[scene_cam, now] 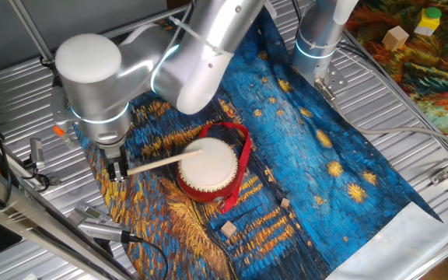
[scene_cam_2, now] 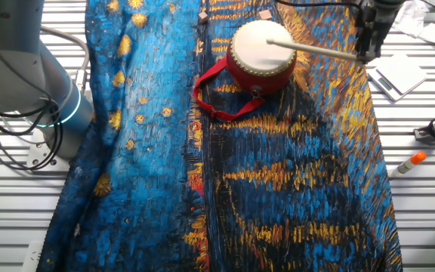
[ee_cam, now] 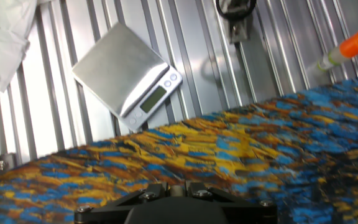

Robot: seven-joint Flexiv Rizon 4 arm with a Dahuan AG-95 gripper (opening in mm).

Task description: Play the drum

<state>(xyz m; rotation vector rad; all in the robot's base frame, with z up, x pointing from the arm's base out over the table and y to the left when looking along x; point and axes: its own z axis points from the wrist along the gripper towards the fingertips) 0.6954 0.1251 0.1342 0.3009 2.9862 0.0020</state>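
drum [scene_cam: 208, 166] set upright, skin upward | stick [scene_cam: 164, 159] clamped in gripper [scene_cam: 116, 171], tip on skin | scale [ee_cam: 128, 76] seen in hand view

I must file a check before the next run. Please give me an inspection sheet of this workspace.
Surface: ribbed metal table covered by a blue and yellow painted cloth.
Job's things: drum upright on the cloth, red strap lying beside it; wooden stick with its tip over the skin.
Clutter: small wooden blocks near the drum; digital scale; orange-capped tube.
Grippers: gripper beside the drum, fingers shut on the stick.
Cables: black cables around the arm base.
Surroundings: second painted cloth with blocks at a far corner.
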